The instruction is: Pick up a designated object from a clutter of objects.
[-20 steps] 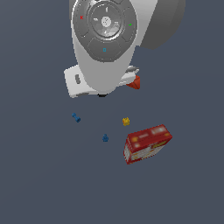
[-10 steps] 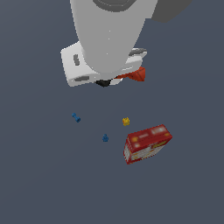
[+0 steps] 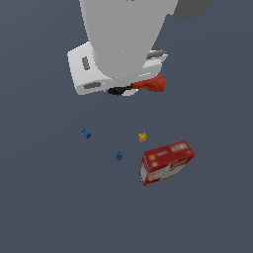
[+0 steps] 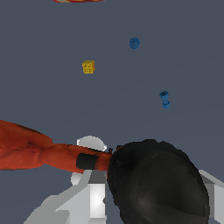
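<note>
The orange-red drill (image 3: 152,83) with its black base (image 3: 117,91) sticks out from under my white hand at the top of the exterior view. My gripper (image 3: 129,90) is shut on the drill. In the wrist view the drill's orange body (image 4: 30,151) and big black base (image 4: 157,183) fill the foreground, held between my grey fingers (image 4: 94,197) by the gripper (image 4: 146,188). The drill looks held above the floor. My arm hides part of it in the exterior view.
A red box (image 3: 166,162) with yellow-white marks lies toward the exterior view's right; its edge shows in the wrist view (image 4: 78,1). A tiny yellow block (image 3: 142,137) (image 4: 88,67) and two tiny blue pieces (image 3: 86,132) (image 3: 119,156) lie on the dark grey floor (image 3: 49,197).
My arm and hand have grown larger in the exterior view, rising toward the camera, and the drill has moved up with them. The box and small blocks have not moved.
</note>
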`<state>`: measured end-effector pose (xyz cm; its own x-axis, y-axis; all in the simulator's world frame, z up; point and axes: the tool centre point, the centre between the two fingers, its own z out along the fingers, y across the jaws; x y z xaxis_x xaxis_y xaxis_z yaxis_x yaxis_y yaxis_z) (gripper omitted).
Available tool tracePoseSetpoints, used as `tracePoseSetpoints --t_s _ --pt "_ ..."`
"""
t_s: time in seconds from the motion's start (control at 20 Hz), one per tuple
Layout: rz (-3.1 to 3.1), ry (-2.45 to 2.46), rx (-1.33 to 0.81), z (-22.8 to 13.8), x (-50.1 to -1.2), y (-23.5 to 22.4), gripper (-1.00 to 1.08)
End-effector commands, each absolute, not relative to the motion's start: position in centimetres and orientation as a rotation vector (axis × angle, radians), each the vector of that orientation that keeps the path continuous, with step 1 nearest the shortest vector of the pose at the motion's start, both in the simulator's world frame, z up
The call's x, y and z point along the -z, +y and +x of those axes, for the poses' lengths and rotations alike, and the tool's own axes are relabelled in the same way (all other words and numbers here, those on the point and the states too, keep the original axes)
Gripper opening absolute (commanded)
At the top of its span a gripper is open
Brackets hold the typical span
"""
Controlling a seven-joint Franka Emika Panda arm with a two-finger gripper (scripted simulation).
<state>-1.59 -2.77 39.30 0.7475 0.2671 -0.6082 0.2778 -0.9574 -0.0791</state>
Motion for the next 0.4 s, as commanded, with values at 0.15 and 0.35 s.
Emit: tracePoseSetpoints --t_s 0.15,0.35 --pt "2.923 0.456 1.005 -1.8 -41.4 -2.7 -1.00" --pt "2.923 0.456 1.005 -1.9 -41.9 -2.7 -1.00"
